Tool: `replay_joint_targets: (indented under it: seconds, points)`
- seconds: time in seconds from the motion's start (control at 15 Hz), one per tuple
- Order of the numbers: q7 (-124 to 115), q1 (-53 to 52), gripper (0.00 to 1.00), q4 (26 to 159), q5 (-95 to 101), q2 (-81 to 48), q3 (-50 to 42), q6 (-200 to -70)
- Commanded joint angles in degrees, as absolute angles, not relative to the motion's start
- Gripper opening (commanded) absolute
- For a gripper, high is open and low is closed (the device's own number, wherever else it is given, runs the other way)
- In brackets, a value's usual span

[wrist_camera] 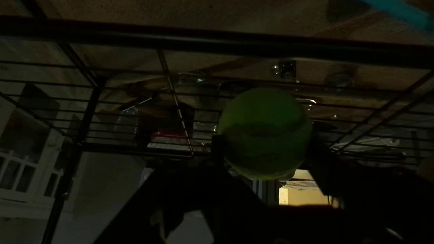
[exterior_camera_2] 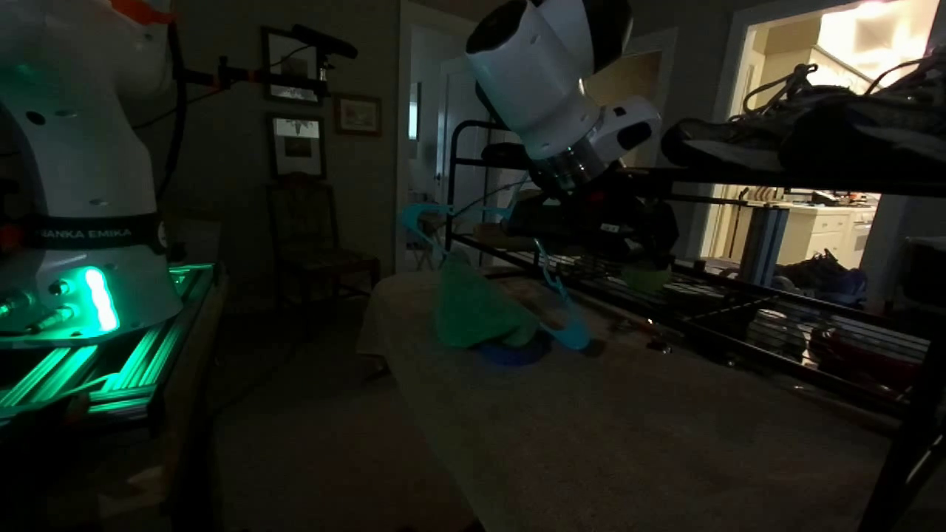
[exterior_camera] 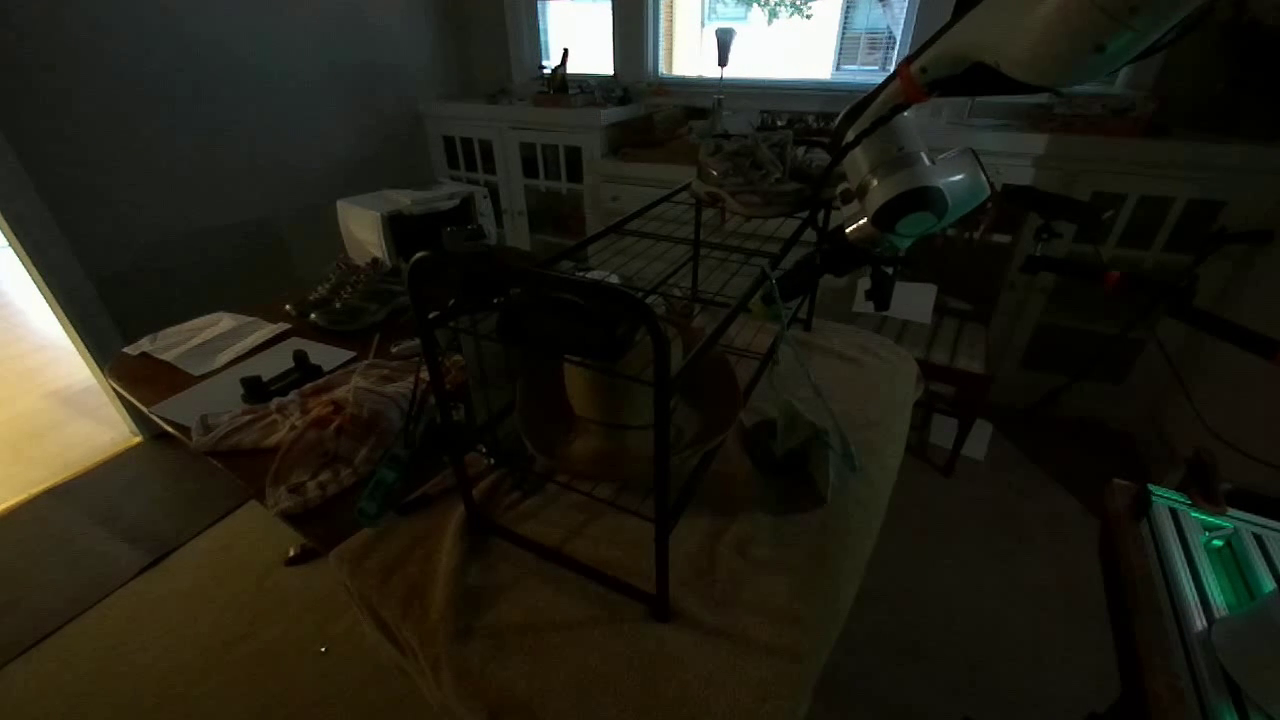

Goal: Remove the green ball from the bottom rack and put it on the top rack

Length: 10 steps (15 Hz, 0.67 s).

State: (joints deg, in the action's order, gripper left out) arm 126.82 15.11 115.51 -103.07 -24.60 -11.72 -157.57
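In the wrist view, the gripper enters from the lower edge of the frame; its fingers stand apart by the width of the green ball and bear on both sides of it, right of centre. Wires of the bottom rack cross the frame behind the ball; contact between the two cannot be determined. In an exterior view, the ball appears right of centre, directly beneath the gripper. The top rack runs across the upper right and carries dark shoes; a tan cloth spreads across the lower centre.
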Motion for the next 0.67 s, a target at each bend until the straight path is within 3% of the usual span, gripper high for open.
replay_joint_targets:
  seconds: [0.0,0.33,0.6]
  points:
    - [126.4,14.82,0.36,123.06,-102.77,-17.18,-12.09,-158.91]
    - [123.13,14.39,0.36,130.1,-99.84,-10.07,-12.34,-164.07]
    - [108.57,12.72,0.36,136.86,-85.97,-6.67,-12.97,-168.51]
